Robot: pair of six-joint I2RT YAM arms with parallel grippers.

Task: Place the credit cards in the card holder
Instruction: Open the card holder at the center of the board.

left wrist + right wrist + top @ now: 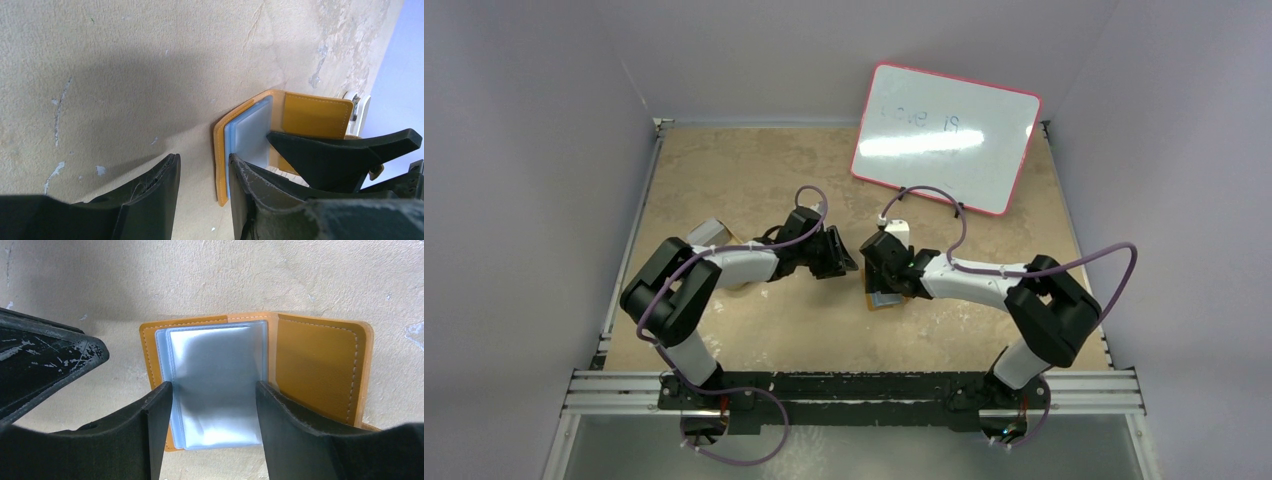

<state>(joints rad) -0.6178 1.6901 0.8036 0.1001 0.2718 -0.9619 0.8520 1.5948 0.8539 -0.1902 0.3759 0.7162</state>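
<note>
The card holder (320, 365) lies open and flat on the table, an orange-brown wallet; it also shows in the left wrist view (312, 115) and as an orange edge under the right gripper in the top view (886, 303). A stack of pale blue plastic card sleeves (215, 365) rests on its left half, also seen in the left wrist view (252, 132). My right gripper (214, 387) is open, its fingers straddling the stack just above it. My left gripper (202, 160) is open and empty over bare table, just beside the wallet's outer edge. The two grippers nearly meet (839, 258) (882, 272).
A pink-rimmed whiteboard (944, 135) leans at the back right. A small white part of my right gripper shows just beyond the wallet. A greyish block (709, 232) lies behind the left arm. Metal rails border the table's sides.
</note>
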